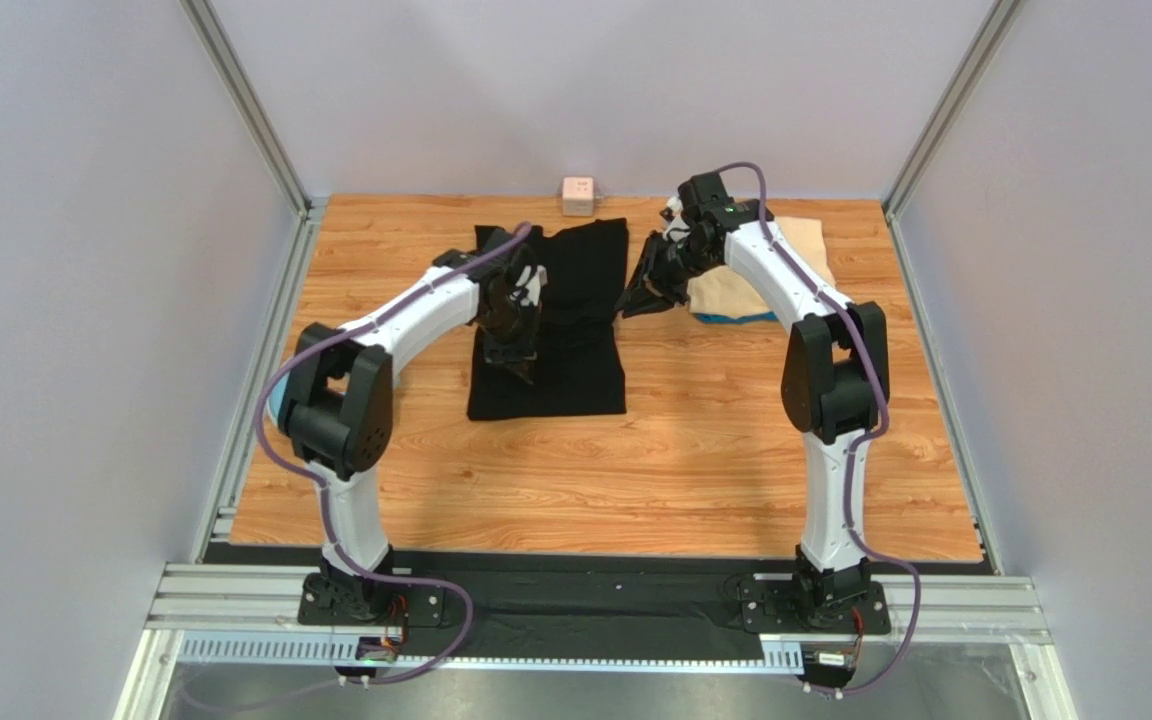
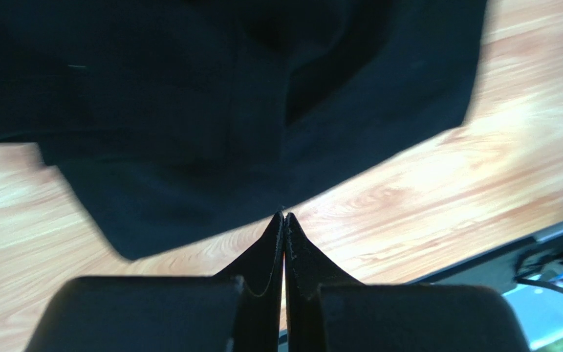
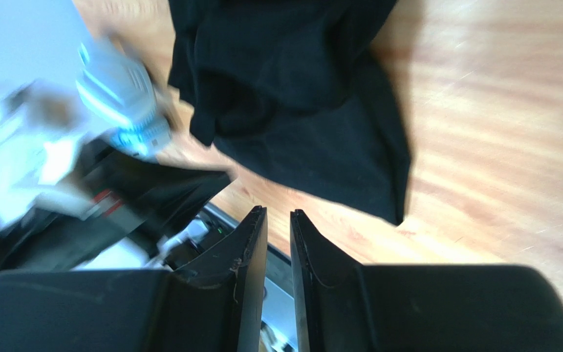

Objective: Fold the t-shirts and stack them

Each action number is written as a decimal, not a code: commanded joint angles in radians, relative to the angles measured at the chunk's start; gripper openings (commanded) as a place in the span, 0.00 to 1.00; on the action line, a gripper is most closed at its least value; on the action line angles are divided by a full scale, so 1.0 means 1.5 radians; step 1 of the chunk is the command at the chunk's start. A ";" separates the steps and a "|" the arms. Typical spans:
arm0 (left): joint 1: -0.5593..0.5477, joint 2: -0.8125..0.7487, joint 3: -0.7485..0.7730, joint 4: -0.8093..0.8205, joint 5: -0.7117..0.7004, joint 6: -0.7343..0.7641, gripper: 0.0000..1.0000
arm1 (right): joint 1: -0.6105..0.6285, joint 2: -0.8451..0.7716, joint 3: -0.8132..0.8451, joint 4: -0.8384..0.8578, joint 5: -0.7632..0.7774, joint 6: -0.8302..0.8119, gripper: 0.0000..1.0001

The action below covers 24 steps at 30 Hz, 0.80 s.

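We reckon the cream shirt (image 1: 805, 248) sits on the blue shirt (image 1: 745, 317) at the table's (image 1: 778, 450) far right corner, the black shirt (image 1: 575, 345) by the far edge half folded, our left gripper (image 2: 284, 216) closed empty and our right gripper (image 3: 277, 211) narrowly parted.

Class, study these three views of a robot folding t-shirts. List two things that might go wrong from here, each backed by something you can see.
1. The left fingers are shut with no cloth visibly between them. They may have no grip on the black shirt, so a lift would raise nothing.
2. The right arm reaches over the cream shirt. A sweep back could drag that shirt askew.
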 commanded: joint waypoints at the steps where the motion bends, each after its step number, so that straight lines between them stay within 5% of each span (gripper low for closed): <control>1: -0.003 0.046 -0.016 0.055 0.014 -0.006 0.02 | 0.066 -0.018 -0.015 -0.032 0.001 -0.055 0.22; 13: -0.003 0.115 0.062 0.060 -0.079 -0.011 0.01 | 0.175 0.084 0.041 -0.042 0.044 -0.060 0.13; 24: -0.003 0.182 0.149 0.049 -0.149 -0.011 0.01 | 0.187 0.116 -0.020 -0.054 0.102 -0.071 0.00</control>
